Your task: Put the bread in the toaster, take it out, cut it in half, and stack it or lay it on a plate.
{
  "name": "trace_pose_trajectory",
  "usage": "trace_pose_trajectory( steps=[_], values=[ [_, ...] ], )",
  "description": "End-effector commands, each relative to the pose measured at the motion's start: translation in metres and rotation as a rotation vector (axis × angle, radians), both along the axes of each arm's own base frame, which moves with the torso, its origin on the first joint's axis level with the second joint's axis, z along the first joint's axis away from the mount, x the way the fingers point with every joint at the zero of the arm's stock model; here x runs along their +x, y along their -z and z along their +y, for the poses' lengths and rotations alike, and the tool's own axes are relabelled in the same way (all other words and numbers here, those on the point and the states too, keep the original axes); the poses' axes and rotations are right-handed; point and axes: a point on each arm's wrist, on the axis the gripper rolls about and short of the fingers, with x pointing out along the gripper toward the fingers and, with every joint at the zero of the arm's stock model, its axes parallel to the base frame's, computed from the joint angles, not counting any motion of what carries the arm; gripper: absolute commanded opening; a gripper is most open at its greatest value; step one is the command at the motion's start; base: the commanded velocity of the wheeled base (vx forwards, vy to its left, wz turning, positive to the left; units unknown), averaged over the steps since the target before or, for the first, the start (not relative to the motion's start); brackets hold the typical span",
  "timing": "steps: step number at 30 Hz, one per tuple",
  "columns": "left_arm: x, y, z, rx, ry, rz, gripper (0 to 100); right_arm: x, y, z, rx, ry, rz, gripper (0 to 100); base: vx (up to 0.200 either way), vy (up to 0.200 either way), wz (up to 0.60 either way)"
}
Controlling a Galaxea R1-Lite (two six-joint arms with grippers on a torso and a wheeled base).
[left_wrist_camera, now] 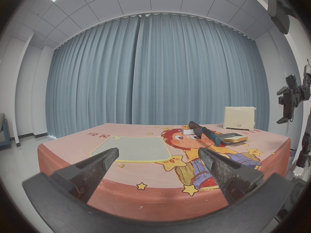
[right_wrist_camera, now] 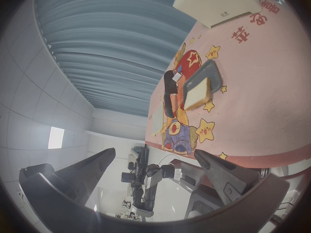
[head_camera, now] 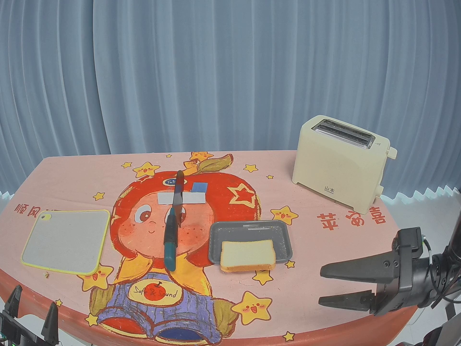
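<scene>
A slice of bread [head_camera: 248, 255] lies on the near edge of a grey tray [head_camera: 250, 231] in the middle of the table. At the back right stands a cream toaster [head_camera: 338, 162] with two slots. A knife [head_camera: 173, 219] with a teal handle lies left of the tray, and a grey cutting board [head_camera: 66, 240] with a yellow rim lies at the left. My right gripper [head_camera: 326, 285] is open, held above the table's near right edge, right of the bread. My left gripper [head_camera: 31, 311] is open, low in front of the table's near left edge.
The table is covered by a pink cartoon cloth [head_camera: 336, 246]. White and blue paper strips [head_camera: 192, 194] lie under the knife blade. A blue curtain [head_camera: 230, 63] hangs behind. Bare cloth lies between tray and toaster.
</scene>
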Motion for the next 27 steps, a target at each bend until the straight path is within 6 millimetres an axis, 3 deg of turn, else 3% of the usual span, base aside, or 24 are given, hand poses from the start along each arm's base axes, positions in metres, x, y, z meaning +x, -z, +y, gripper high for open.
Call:
trace_pose_trajectory(
  steps=[1,18,27],
  values=[
    [0.001,0.005,0.000,0.000,-0.001,0.019,100,0.003,0.008,0.005,-0.029,-0.006,0.028,100,0.000,0.000,0.00],
    [0.001,0.005,0.000,0.000,-0.001,0.019,100,0.015,0.001,0.013,0.025,0.060,0.015,100,0.000,0.000,0.00],
    [0.001,0.005,0.000,0.000,-0.001,0.019,100,0.026,0.008,0.022,0.025,0.128,-0.005,100,0.000,0.000,0.00]
  ],
)
